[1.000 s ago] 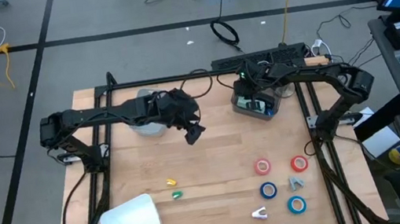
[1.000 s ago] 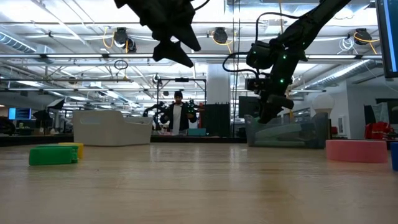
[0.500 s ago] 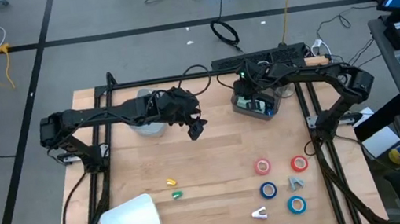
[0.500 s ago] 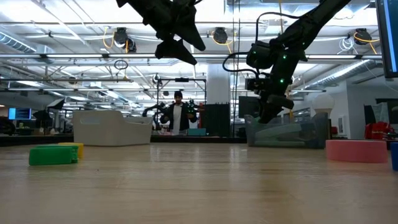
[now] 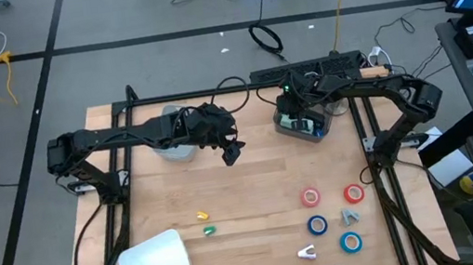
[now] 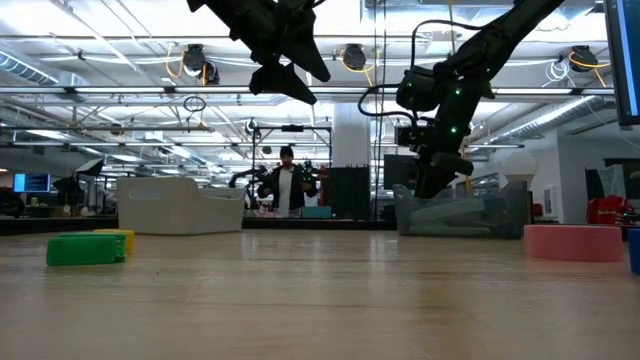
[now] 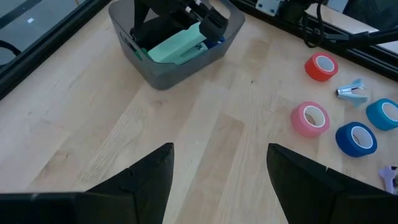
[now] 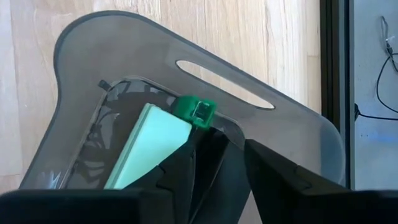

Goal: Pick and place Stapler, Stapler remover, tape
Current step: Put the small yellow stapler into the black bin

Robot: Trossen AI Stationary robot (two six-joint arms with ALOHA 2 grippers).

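The tape rolls (image 5: pixel 310 198) were red, pink and blue with white centres, the bin (image 7: pixel 168 62) grey, the counter (image 5: pixel 255 195) pale wood.

The wooden counter (image 5: pixel 255 195) carries a grey bin (image 5: pixel 303 124), a pale bin (image 5: pixel 172 140), a white tray (image 5: pixel 153 261), yellow (image 5: pixel 202 216) and green (image 5: pixel 209 231) blocks, one red and one pink tape roll (image 5: pixel 310 198), two blue tape rolls (image 5: pixel 317 225), and two small metal pieces (image 5: pixel 307 253).

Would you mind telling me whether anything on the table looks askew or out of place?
The white lid at the near left corner and the grey bin lie crooked to the table edge. The tape rolls lie flat; nothing has spilled.
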